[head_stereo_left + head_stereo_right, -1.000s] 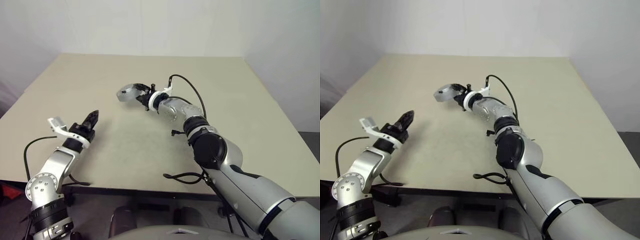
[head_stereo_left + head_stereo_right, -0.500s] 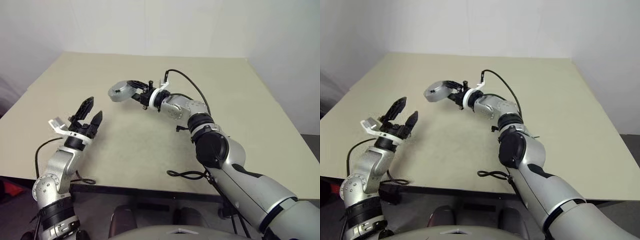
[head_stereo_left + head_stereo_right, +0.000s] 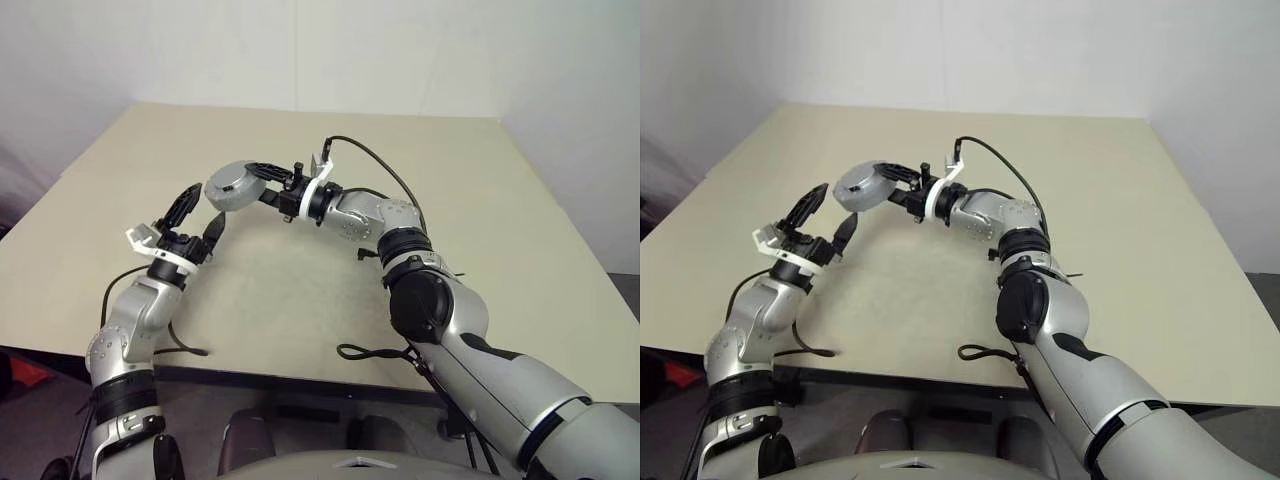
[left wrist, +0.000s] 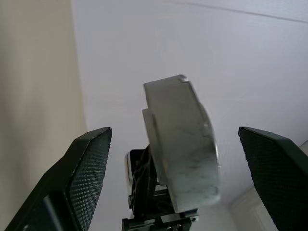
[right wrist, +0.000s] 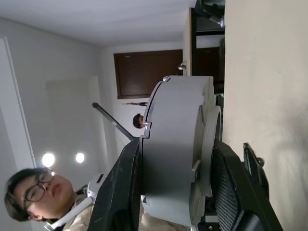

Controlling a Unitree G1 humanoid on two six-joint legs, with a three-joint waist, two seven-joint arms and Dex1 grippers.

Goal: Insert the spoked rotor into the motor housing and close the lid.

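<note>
Left-eye view showed my right gripper [image 3: 262, 183] clamping the motor housing [image 3: 229, 186] aloft at one o'clock of my wide-open left gripper [image 3: 196, 213], presumably for handover.

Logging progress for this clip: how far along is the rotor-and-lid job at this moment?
Done: the housing and lid appear already joined into one thick grey assembly; whether the rotor is inside cannot be seen.
In hand: the right gripper holds that assembly above the table, and the left gripper is open just beside it, as if for a handover.
Left: likely passing it over or setting it down.
</note>
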